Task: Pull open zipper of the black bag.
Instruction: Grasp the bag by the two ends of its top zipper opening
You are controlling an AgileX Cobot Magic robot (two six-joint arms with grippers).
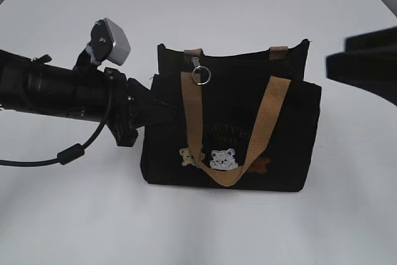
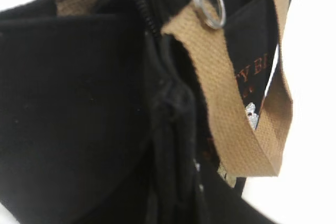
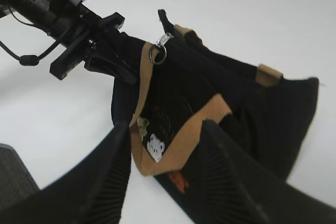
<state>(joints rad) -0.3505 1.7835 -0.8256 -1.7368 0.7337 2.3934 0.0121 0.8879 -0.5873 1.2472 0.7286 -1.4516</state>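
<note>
The black bag (image 1: 248,110) stands upright on the white table with its tan strap (image 1: 195,122) hanging down the front. The zipper's metal pull (image 1: 196,65) and silver ring (image 1: 200,76) sit at the top left of the bag, over the strap. My left gripper (image 1: 152,110) reaches in from the left and is pinched on the bag's left edge, below the pull. In the left wrist view the ring (image 2: 208,3) and zipper teeth (image 2: 147,17) lie just ahead, and black fabric fills the jaws. My right gripper (image 3: 167,129) hovers open to the right of the bag, holding nothing.
The white table (image 1: 198,228) spreads all round the bag. The left arm's cable (image 1: 71,153) loops down at the left. The right arm (image 1: 366,60) shows as a dark shape at the right edge, apart from the bag.
</note>
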